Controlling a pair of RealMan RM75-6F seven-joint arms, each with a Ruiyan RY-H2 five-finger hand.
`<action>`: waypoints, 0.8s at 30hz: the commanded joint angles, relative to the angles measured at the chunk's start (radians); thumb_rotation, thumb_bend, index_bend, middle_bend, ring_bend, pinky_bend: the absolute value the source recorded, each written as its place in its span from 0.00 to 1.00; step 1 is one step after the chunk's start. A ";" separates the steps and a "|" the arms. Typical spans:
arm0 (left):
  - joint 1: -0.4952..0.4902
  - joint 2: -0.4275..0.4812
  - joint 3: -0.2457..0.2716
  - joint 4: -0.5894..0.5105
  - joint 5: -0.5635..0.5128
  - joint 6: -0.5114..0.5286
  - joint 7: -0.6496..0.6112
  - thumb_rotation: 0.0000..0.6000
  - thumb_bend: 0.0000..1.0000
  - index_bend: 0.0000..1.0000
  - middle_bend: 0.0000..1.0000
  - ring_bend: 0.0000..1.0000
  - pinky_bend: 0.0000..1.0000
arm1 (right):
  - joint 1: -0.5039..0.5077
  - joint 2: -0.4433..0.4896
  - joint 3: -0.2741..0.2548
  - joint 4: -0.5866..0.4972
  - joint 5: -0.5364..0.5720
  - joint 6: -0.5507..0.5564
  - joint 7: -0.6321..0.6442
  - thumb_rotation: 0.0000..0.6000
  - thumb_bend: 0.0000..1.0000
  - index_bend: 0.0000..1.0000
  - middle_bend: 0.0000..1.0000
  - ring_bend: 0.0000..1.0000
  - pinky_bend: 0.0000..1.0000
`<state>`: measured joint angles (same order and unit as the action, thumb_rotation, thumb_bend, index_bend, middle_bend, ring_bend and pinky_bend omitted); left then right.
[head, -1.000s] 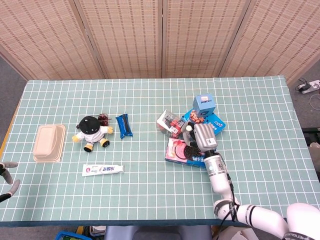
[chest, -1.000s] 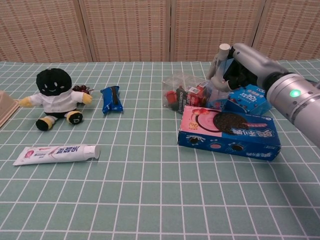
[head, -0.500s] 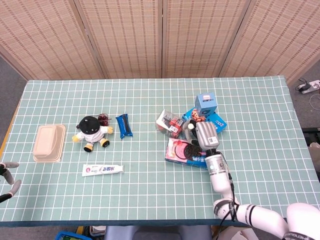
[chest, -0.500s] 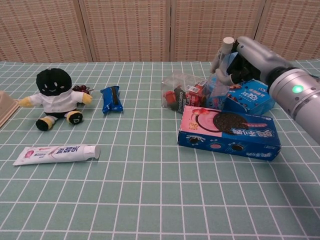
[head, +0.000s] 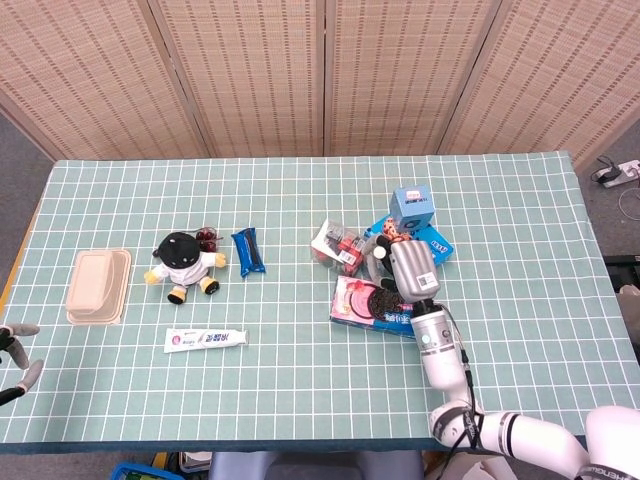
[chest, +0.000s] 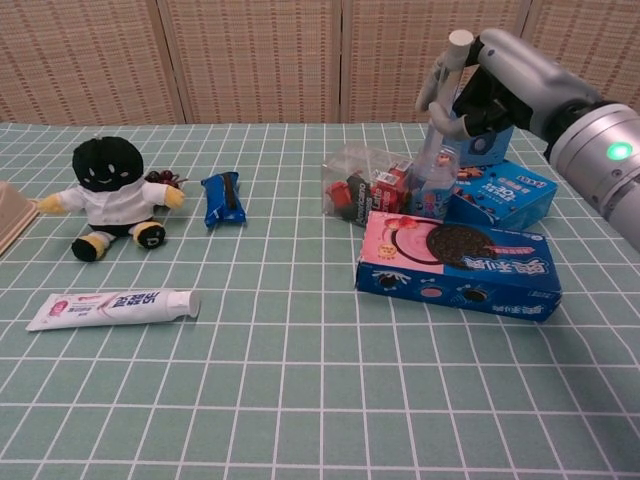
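My right hand (chest: 495, 80) (head: 409, 268) hovers over a cluster of snacks right of centre and pinches the top of a small clear plastic bottle (chest: 437, 180), which hangs down from its fingers. Under and around it lie a pink-and-blue cookie box (chest: 455, 262) (head: 368, 300), a clear bag of small snacks (chest: 362, 185) (head: 338, 247), a flat blue box (chest: 510, 195) and a blue cube box (head: 411, 205). My left hand (head: 12, 350) shows at the table's front-left edge, fingers apart and holding nothing.
A black-headed plush doll (head: 183, 262) (chest: 110, 190) sits at the left with a blue snack bar (head: 248, 251) beside it. A toothpaste tube (head: 205, 338) lies nearer the front. A beige lidded container (head: 98, 285) stands at far left. Folding screens close off the back.
My right hand has risen from among the snacks, lifting the clear plastic bottle with it. The left hand has barely moved.
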<state>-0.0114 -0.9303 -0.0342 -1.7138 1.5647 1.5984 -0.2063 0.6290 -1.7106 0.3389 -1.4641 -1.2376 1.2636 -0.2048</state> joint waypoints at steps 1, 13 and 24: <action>-0.001 0.000 0.000 0.000 -0.002 -0.002 0.000 1.00 0.33 0.44 0.63 0.47 0.53 | -0.006 0.022 -0.002 -0.048 -0.025 0.026 -0.017 1.00 0.59 0.77 1.00 1.00 1.00; -0.002 -0.001 0.001 -0.001 -0.002 -0.005 0.004 1.00 0.33 0.44 0.63 0.47 0.53 | -0.033 0.104 -0.029 -0.265 -0.095 0.078 -0.078 1.00 0.59 0.77 1.00 1.00 1.00; -0.001 0.002 0.002 -0.003 0.000 -0.003 0.000 1.00 0.33 0.44 0.63 0.47 0.53 | -0.060 0.153 -0.060 -0.383 -0.103 0.059 0.000 1.00 0.59 0.77 1.00 1.00 1.00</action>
<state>-0.0123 -0.9285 -0.0318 -1.7173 1.5649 1.5954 -0.2062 0.5744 -1.5676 0.2846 -1.8336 -1.3452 1.3329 -0.2238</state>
